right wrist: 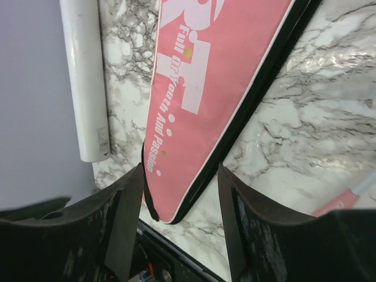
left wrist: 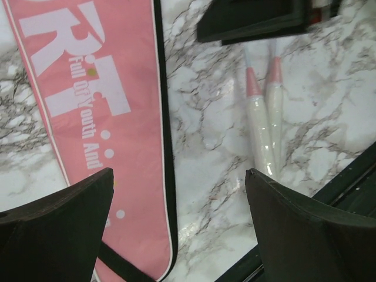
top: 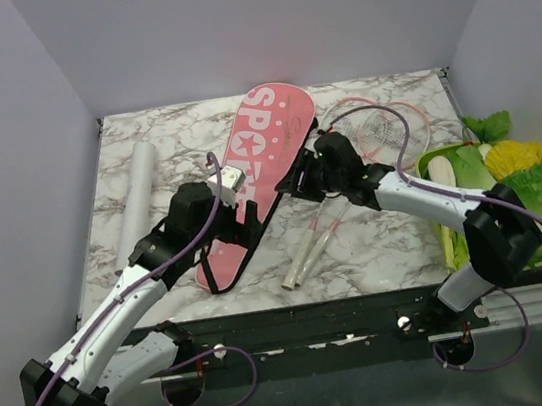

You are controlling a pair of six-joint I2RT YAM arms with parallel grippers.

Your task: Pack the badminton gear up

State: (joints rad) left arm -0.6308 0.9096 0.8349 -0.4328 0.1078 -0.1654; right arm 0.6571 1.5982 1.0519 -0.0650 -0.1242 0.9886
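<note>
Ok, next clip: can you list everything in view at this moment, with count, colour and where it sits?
racket bag: one, pink with white lettering and black edging, lying diagonally mid-table
rackets: two, pink-and-white grips, side by side right of the bag, heads toward the far right
tube: one, white, along the table's left edge
toy vegetables: several, green and yellow, heaped at the right edge
table: one, white-grey marble pattern, under the gear
left gripper: one, dark fingers, open, above the bag, holding nothing
right gripper: one, dark fingers, open, by the bag's right edge, holding nothing
</note>
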